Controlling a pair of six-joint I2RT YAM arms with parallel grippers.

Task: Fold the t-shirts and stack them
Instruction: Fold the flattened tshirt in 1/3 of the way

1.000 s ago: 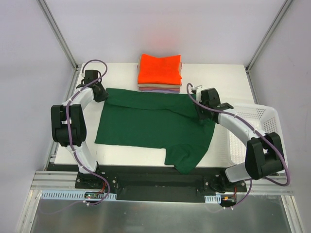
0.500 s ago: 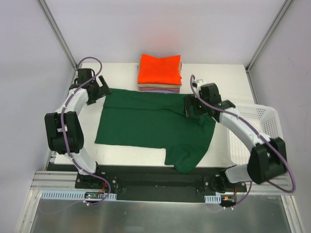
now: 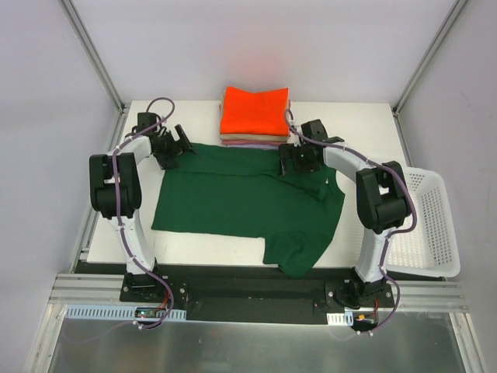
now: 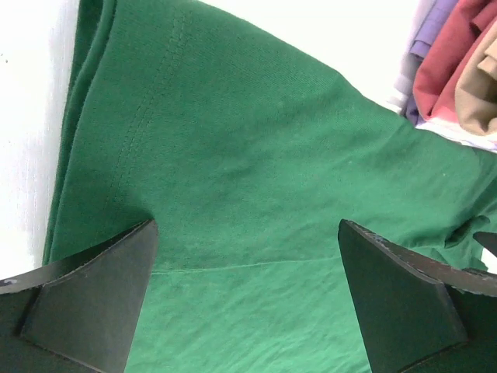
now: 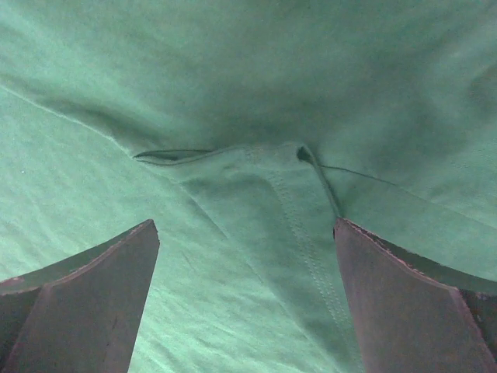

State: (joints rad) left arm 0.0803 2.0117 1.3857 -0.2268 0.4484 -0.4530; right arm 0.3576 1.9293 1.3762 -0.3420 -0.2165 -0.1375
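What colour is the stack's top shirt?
Top shirt is bright orange; best seen in top external view.

The top external view looks steeply down from above and behind the arm bases. It stands far enough off to take in the whole table point(image 3: 357, 132), with the dark green t-shirt point(image 3: 233, 202) near mid-frame.

The left wrist view sits close over that shirt's far left corner. It faces down across the cloth between the two dark fingers point(image 4: 85, 303) of the left gripper point(image 4: 247, 225), and past the shirt's far edge it catches the stack of folded t-shirts point(image 4: 458, 70).

The right wrist view hangs closer still over the shirt's far right part, where the right gripper point(image 5: 247, 225) frames nothing but green cloth and a seam.

All three views share the green shirt. The top and left wrist views also share the stack.
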